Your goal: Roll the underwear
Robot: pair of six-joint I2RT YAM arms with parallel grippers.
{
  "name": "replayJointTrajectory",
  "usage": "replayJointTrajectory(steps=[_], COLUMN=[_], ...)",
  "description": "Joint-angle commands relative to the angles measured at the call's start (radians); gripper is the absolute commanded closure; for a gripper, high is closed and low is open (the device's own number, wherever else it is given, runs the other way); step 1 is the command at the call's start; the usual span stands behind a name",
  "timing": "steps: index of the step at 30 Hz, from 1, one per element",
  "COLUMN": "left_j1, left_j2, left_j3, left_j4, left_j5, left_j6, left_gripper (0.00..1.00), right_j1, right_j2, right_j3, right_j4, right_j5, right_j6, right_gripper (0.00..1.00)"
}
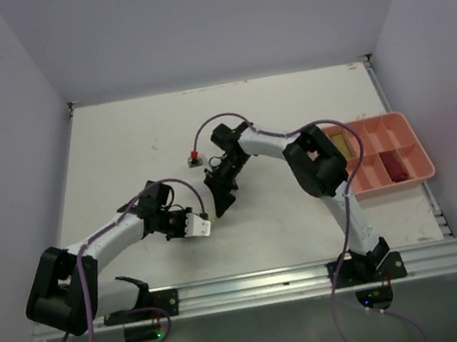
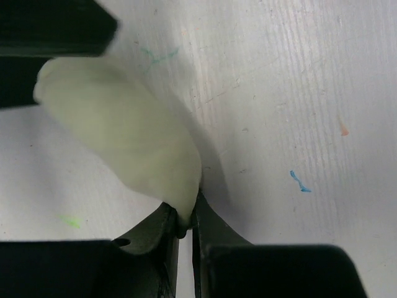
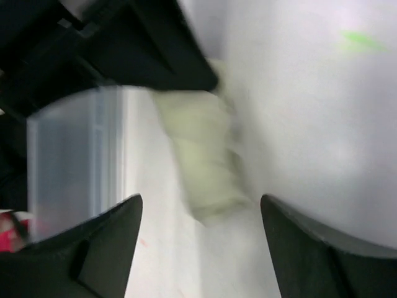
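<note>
- The pale yellow-green underwear (image 2: 124, 130) is wound into a compact, sausage-shaped bundle, so the rolling of this piece looks done or very nearly so.
- It sits near the middle of the bench (image 1: 119, 145), a little to the left, between the two arms' working ends.
- The left gripper (image 2: 185, 218) is pinched together on one end of the bundle, with the cloth caught between its tips.
- The right gripper (image 3: 200, 208) stands wide apart and holds nothing; the roll's near end lies in the gap without touching either finger.
- At the bench's right edge the salmon-pink tray (image 1: 419, 158) holds a dark red piece (image 1: 393, 166) in one compartment and an olive-tan piece (image 1: 343, 145) in another, both bundled small.
- No grey or cream garment shows in any view, so I cannot tell how many pieces are left.
- My guess is that this roll is to be set in the tray beside the others.
- Only the top view shows the tray, both arms and where the roll lies on the bench.
- Only the left wrist view shows the clamp on the cloth sharply.
- The right wrist view is blurred but shows the open jaws and the wraps around the bundle.
- Whether the roll rests on the bench or hangs just above it, no view settles.
</note>
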Motion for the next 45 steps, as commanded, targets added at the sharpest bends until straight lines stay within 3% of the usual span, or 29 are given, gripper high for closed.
replayJointTrajectory(steps=[1, 3, 8, 14, 17, 21, 24, 28, 31, 38, 45], left_j1=[-0.005, -0.005, -0.003, -0.003, -0.005, -0.003, -0.005, -0.005, -0.003, -0.005, -0.005], left_j2=[0.047, 0.077, 0.176, 0.311, 0.364, 0.421, 0.438, 0.427, 0.401, 0.378, 0.371], left_j3=[0.011, 0.028, 0.121, 0.232, 0.275, 0.324, 0.338, 0.327, 0.303, 0.275, 0.278], left_j4=[-0.027, -0.057, -0.159, -0.250, -0.258, -0.262, -0.259, -0.248, -0.225, -0.205, -0.213], left_j5=[-0.017, -0.006, 0.014, 0.046, 0.057, 0.066, 0.071, 0.062, 0.051, 0.042, 0.048], left_j6=[0.014, 0.026, 0.057, 0.033, 0.010, -0.021, -0.026, -0.020, -0.018, 0.000, 0.016], left_gripper=[0.89, 0.90, 0.93, 0.94, 0.95, 0.96, 0.96, 0.96, 0.96, 0.97, 0.97], right_j1=[-0.154, -0.212, -0.232, -0.209, -0.192, -0.157, -0.036, 0.054, 0.088, 0.097, 0.101], right_j2=[-0.133, -0.282, -0.598, -0.725, -0.905, -1.152, -1.276, -1.209, -1.126, -0.985, -0.826], right_j3=[-0.055, -0.162, -0.418, -0.478, -0.623, -0.878, -1.027, -1.051, -1.107, -1.169, -1.157], right_j4=[0.165, 0.300, 0.539, 0.403, 0.394, 0.576, 0.719, 0.814, 1.084, 1.360, 1.486], right_j5=[0.167, 0.193, 0.384, 0.489, 0.523, 0.499, 0.510, 0.583, 0.687, 0.537, 0.497], right_j6=[0.011, 0.017, -0.108, -0.326, -0.560, -0.567, -0.560, -0.408, -0.261, -0.070, -0.075], right_gripper=[0.18, 0.09, 0.07, 0.09, 0.07, 0.05, 0.06, 0.11, 0.08, 0.05, 0.05])
